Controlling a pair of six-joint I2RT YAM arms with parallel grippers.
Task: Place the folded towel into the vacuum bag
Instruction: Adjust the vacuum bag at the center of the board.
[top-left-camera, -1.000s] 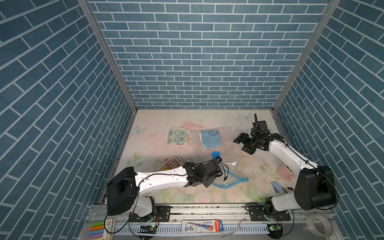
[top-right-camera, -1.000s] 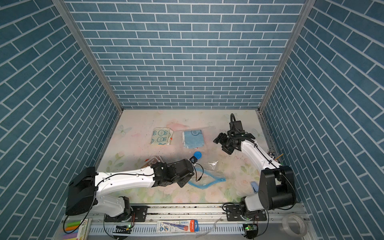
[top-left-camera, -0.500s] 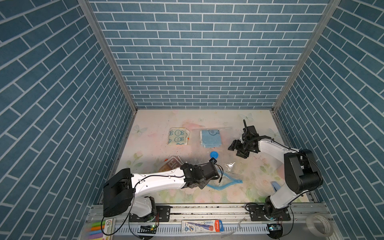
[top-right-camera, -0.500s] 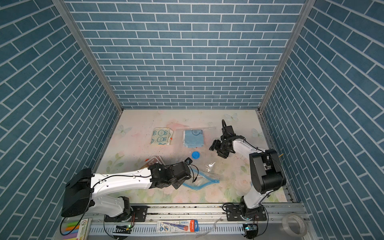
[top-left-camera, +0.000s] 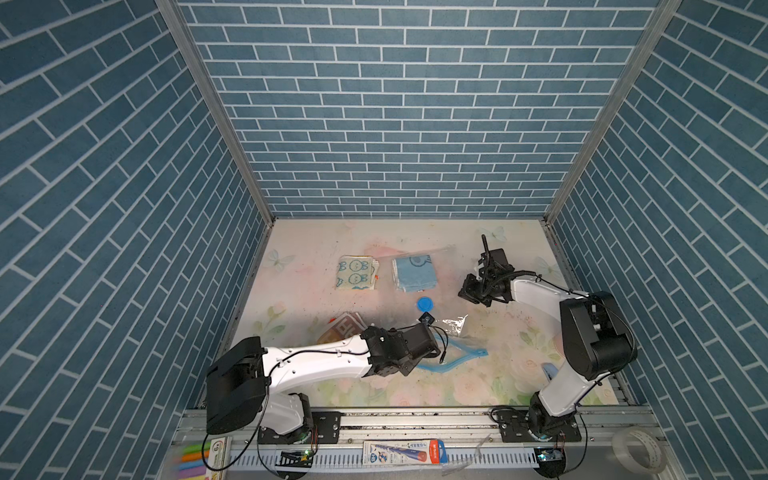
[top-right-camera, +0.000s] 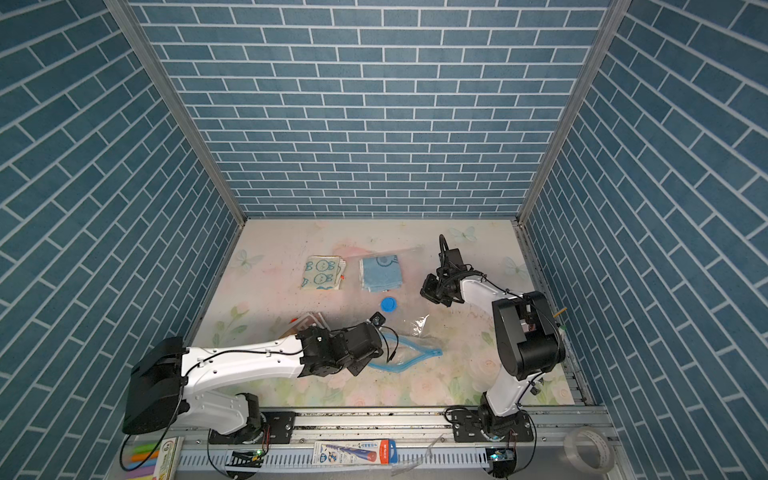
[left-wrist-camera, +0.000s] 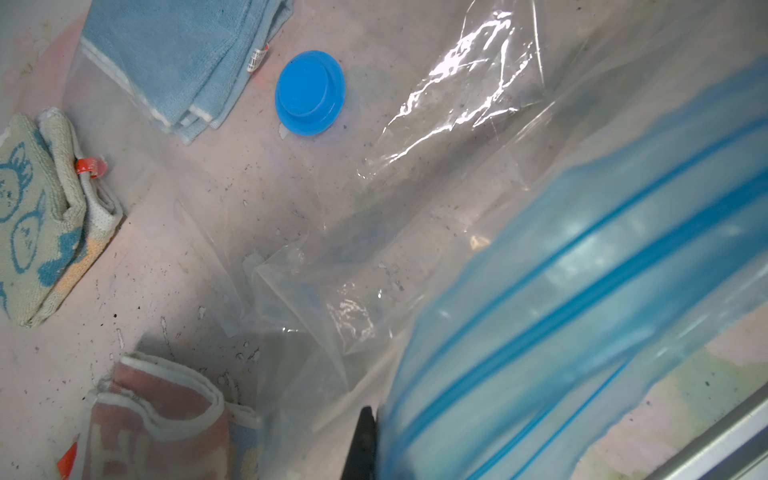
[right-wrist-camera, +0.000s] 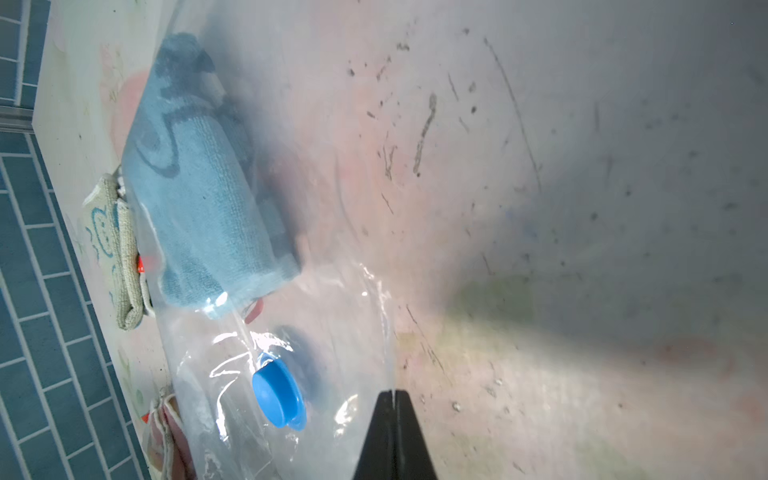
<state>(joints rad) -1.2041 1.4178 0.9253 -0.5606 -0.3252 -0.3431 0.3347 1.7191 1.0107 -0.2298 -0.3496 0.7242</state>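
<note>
towels (top-left-camera: 355, 272) three, vacuum bag (top-left-camera: 453, 326) one

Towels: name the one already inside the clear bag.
The blue towel, inside the vacuum bag; the bunny-print towel and red-patterned towel lie outside it.

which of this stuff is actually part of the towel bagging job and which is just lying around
Job: vacuum bag; blue towel inside it; bunny-print towel and red patterned towel, outside, possibly next.
Lying about: tape roll, boxed item, markers.
</note>
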